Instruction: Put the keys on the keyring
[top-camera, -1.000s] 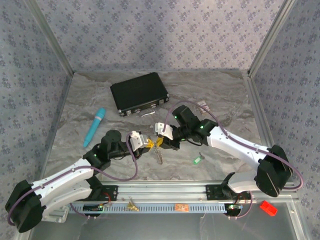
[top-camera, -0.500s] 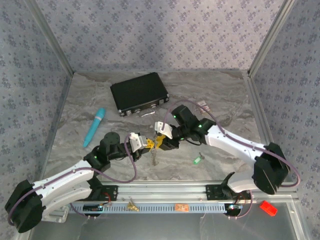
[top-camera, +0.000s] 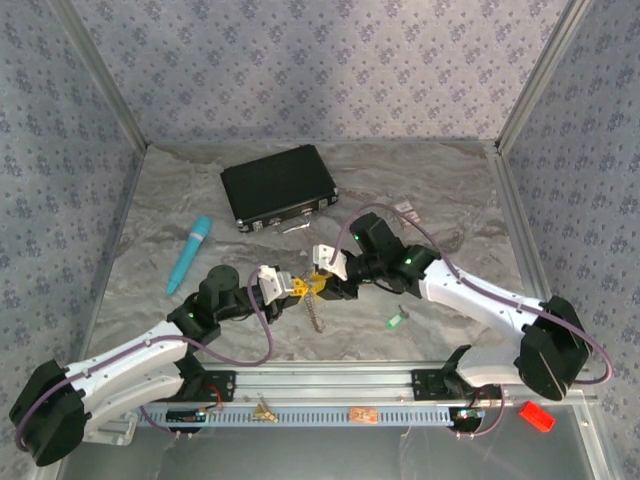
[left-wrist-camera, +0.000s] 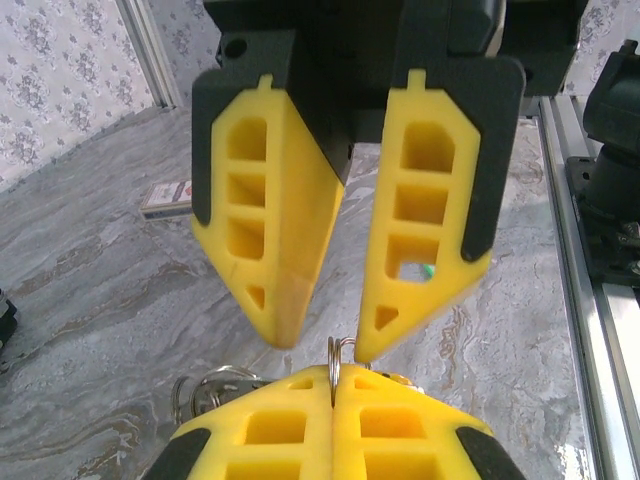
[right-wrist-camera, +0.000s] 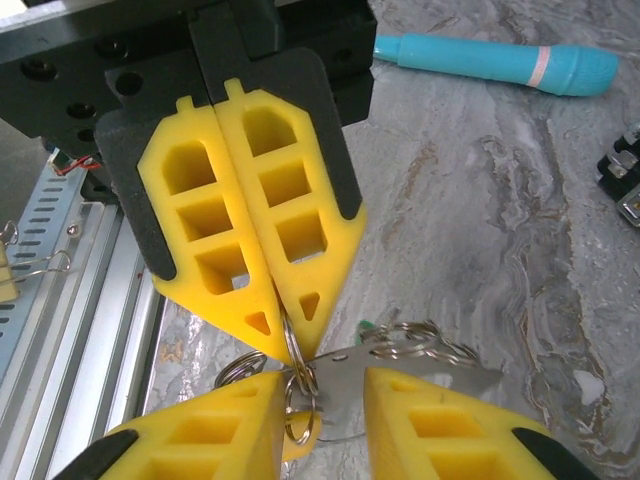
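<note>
The keyring (top-camera: 317, 314) is clamped in the closed left gripper (left-wrist-camera: 333, 378) — steadied, apparently, for threading — while a key (right-wrist-camera: 345, 378) is framed by the parted right gripper (right-wrist-camera: 325, 388) at its 3 o'clock.

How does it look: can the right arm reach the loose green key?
Probably yes: the green key lies uncovered beside that arm, though its jaws are occupied at the keyring.

Soft, even overhead light, faint shadows, sharp close foreground, slightly softer backgrounds in wrist views
</note>
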